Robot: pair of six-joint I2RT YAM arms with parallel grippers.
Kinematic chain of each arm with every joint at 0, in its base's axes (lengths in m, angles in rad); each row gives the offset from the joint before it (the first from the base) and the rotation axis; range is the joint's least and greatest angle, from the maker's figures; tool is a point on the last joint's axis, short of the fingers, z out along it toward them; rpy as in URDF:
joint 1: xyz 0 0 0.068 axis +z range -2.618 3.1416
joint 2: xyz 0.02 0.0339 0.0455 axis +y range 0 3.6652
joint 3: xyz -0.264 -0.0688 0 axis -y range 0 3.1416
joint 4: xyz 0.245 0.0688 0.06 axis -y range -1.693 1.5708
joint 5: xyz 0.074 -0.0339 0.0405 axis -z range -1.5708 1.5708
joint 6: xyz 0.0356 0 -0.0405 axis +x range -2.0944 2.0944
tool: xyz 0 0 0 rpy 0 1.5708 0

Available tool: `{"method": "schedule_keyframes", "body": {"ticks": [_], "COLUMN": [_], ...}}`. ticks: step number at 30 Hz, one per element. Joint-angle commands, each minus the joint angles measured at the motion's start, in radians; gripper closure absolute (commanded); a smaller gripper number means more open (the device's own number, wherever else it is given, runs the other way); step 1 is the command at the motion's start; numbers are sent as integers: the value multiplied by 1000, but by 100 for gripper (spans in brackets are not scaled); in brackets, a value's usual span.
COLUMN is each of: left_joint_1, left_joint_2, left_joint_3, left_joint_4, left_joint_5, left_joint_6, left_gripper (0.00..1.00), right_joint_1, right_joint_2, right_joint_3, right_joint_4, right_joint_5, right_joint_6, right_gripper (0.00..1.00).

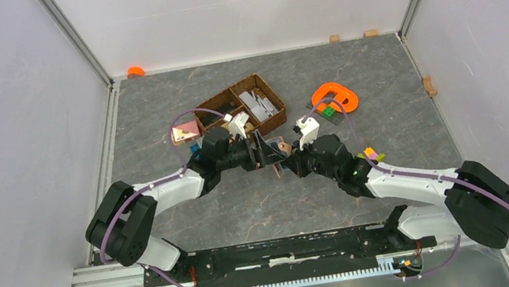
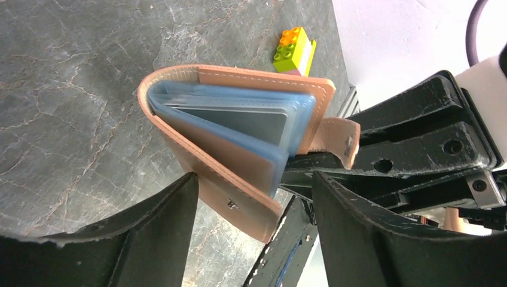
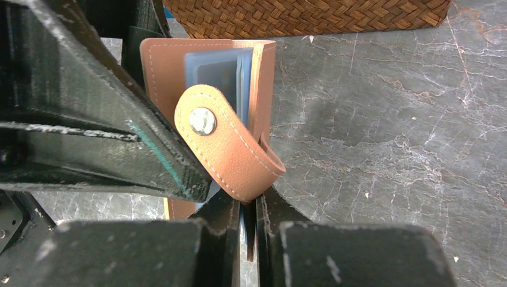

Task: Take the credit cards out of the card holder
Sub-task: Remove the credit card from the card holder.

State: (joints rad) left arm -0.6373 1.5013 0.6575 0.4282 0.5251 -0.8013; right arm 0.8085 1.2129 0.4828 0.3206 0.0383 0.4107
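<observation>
The tan card holder (image 2: 263, 78) is held off the table between the two arms, partly folded open, with blue and grey-blue credit cards (image 2: 239, 119) still inside. In the top view it is a small tan spot (image 1: 281, 147). My right gripper (image 3: 248, 206) is shut on the thin edge of the card holder (image 3: 161, 66) just below its snap tab (image 3: 221, 143); the cards (image 3: 218, 66) show inside. My left gripper (image 2: 254, 179) is open, its jaws wide apart, with the lower flap reaching between them. In the top view the left gripper (image 1: 265, 151) and the right gripper (image 1: 293, 159) meet mid-table.
A dark brown wicker basket (image 1: 250, 106) stands just behind the grippers and also shows in the right wrist view (image 3: 299, 18). A pink-and-white square piece (image 1: 185, 131) lies to its left, an orange ring (image 1: 336, 97) to its right. Toy bricks (image 1: 371, 153) sit by the right arm.
</observation>
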Motion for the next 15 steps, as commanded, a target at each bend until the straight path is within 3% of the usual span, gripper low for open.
{"method": "schedule_keyframes", "body": {"ticks": [1,6,11,15], "left_joint_1": [-2,36,71,89], "left_joint_2": [3,-17,-32,-59], "left_joint_3": [45,23,-1,-33], "left_joint_4": [5,13,47,148], "left_joint_5": [-31,-26,-2,48], "left_joint_6": [39,17,-5,-25], "left_gripper": [31,48,60,61], "right_joint_1": [27,10,-62,-129], "right_joint_2": [-40,-119,-168,-174], "right_joint_3": [44,12,7,1], "right_joint_4": [72,24,28,67], "right_joint_5": [41,175,18,-159], "right_joint_6": [-15,12,9,21], "right_gripper": [100,100,100,100]}}
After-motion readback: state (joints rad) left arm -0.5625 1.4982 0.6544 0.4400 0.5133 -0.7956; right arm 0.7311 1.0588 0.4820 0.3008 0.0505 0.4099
